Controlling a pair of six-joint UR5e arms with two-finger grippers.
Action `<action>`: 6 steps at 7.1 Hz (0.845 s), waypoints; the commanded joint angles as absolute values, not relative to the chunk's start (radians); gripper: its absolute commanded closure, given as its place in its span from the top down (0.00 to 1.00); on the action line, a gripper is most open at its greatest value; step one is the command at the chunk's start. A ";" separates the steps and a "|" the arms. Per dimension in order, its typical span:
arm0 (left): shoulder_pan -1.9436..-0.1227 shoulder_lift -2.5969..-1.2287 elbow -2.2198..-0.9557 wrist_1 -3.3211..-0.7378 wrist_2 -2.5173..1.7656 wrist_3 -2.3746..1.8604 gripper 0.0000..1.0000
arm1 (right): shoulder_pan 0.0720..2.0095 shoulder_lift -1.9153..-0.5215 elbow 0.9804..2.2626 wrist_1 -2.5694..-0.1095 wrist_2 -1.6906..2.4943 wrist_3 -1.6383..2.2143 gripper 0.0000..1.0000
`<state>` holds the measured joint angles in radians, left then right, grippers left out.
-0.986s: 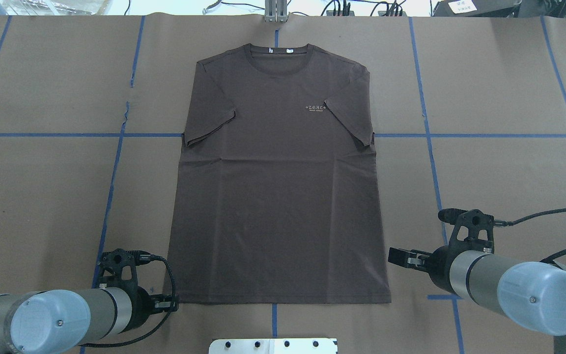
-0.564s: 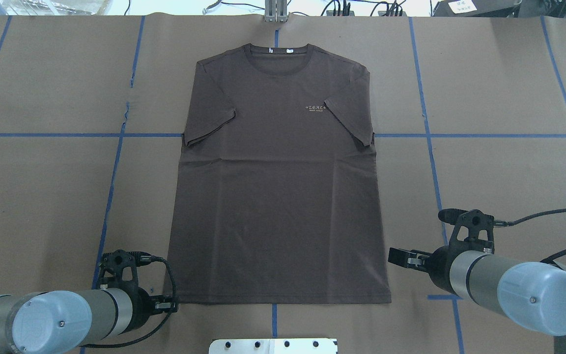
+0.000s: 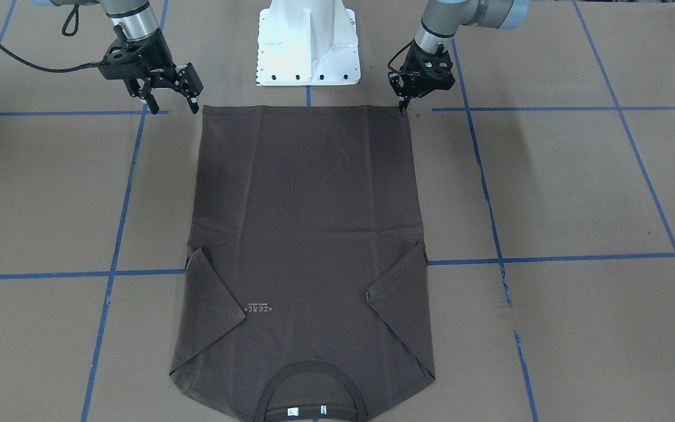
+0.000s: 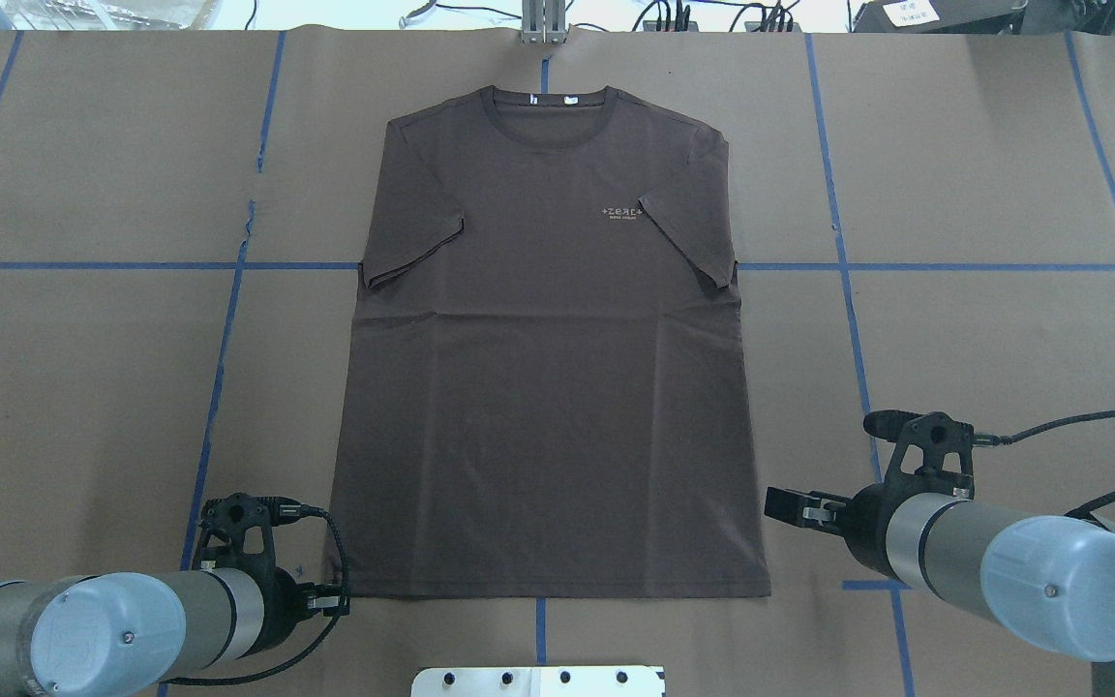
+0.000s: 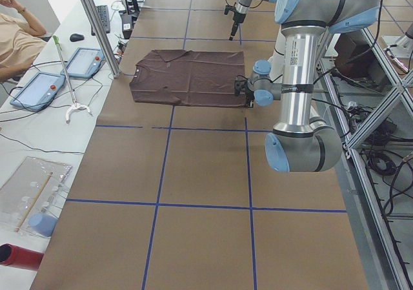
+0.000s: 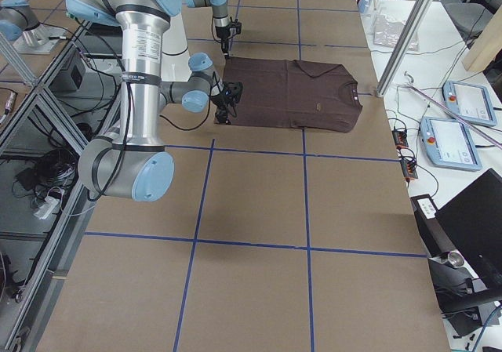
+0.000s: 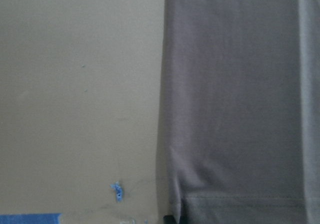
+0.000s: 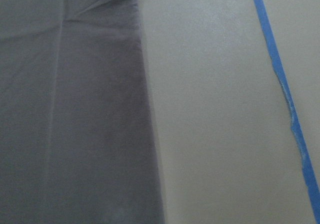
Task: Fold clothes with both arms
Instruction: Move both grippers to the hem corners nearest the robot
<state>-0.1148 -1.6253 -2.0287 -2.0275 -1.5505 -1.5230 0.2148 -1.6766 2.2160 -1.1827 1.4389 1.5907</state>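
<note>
Hem corners are what the coming move turns on. The T-shirt (image 4: 557, 387) lies flat and chest up on the table (image 4: 983, 339); its long axis runs straight away from the robot, with the collar (image 4: 545, 102) at the far end and the hem (image 4: 548, 589) along the near end, just ahead of the white pedestal base (image 3: 308, 41).

The left arm (image 4: 132, 629) is the nearer of the two; in the front-facing view its jaws point down with the tip at the left hem corner, and the left wrist view shows a dark tip right at that corner. We see them edge-on; they are shut, but we cannot tell whether they are pinching cloth. The right arm (image 4: 1003, 561) holds its jaws spread and empty, just beside the right hem corner and outboard of the side edge. We judge it needs a short move inward before both corners can rise together.

The cloth looks like a thin, matte, dark brown knit, limp, with faint creases across the body below the sleeves; the collar is ribbed, the hem carries a stitched band, and the short sleeves lie angled in against the body. Pale chest lettering (image 4: 622, 213) is small. The table wears matte brown paper crossed by blue tape lines (image 4: 838, 194); we expect the shirt to slide easily on it.
</note>
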 commanded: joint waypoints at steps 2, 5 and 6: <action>-0.117 -1.643 -2.039 -2.020 -1.549 -1.522 0.00 | 0.136 -1.677 2.217 -1.183 1.335 1.731 0.95; -0.118 -1.658 -2.039 -2.020 -1.506 -1.523 0.00 | -0.010 -1.666 2.212 -1.213 1.188 1.892 0.98; -0.117 -1.660 -2.039 -2.020 -1.473 -1.522 0.00 | -0.032 -1.646 2.212 -1.286 1.155 1.951 0.90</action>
